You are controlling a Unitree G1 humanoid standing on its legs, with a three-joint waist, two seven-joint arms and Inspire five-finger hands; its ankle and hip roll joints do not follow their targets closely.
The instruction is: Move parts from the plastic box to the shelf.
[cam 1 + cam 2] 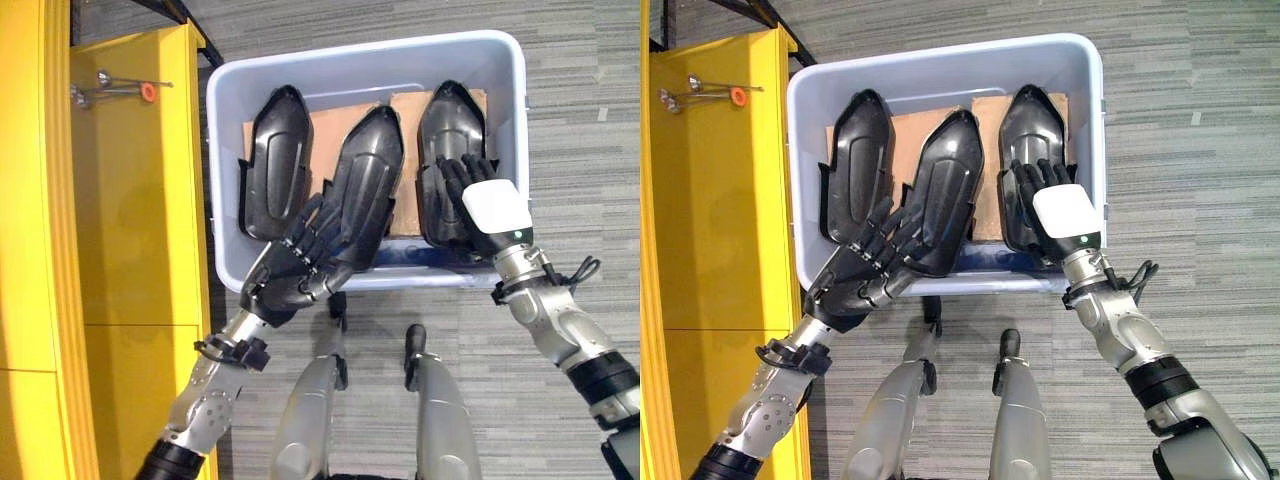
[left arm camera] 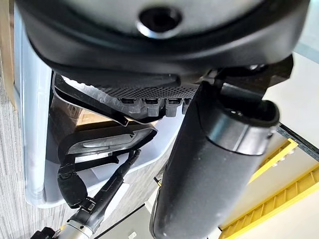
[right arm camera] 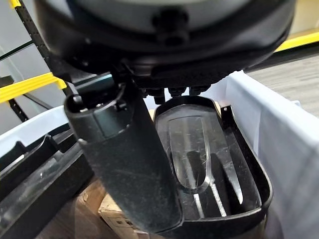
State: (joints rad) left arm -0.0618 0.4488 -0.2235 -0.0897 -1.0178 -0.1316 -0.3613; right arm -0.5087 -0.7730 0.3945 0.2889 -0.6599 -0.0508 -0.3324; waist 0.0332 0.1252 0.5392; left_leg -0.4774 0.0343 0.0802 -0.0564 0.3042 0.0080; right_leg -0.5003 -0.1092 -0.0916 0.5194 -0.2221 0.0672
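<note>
The left hand (image 1: 295,268) reaches over the box's (image 1: 228,150) near rim, its fingers laid fairly straight along the lower end of the middle part (image 1: 362,180); the left wrist view shows the thumb standing out beside the part's edge, and whether thumb and fingers have pinched it I cannot tell. The right hand (image 1: 478,195), with its white cover, rests on the right part (image 1: 448,140) near the box's right wall, fingers fairly straight across the shell and thumb down beside its rim in the right wrist view, so no closed hold there as far as I can see. All three black parts, the left part (image 1: 275,160) included, lie inside the box on a cardboard sheet (image 1: 330,135). The yellow shelf (image 1: 140,200) stands just left of the box and carries only a small metal rod with an orange piece (image 1: 125,90). By my judgement the task has barely begun: nothing moved yet, every part left to lift and carry across.
</note>
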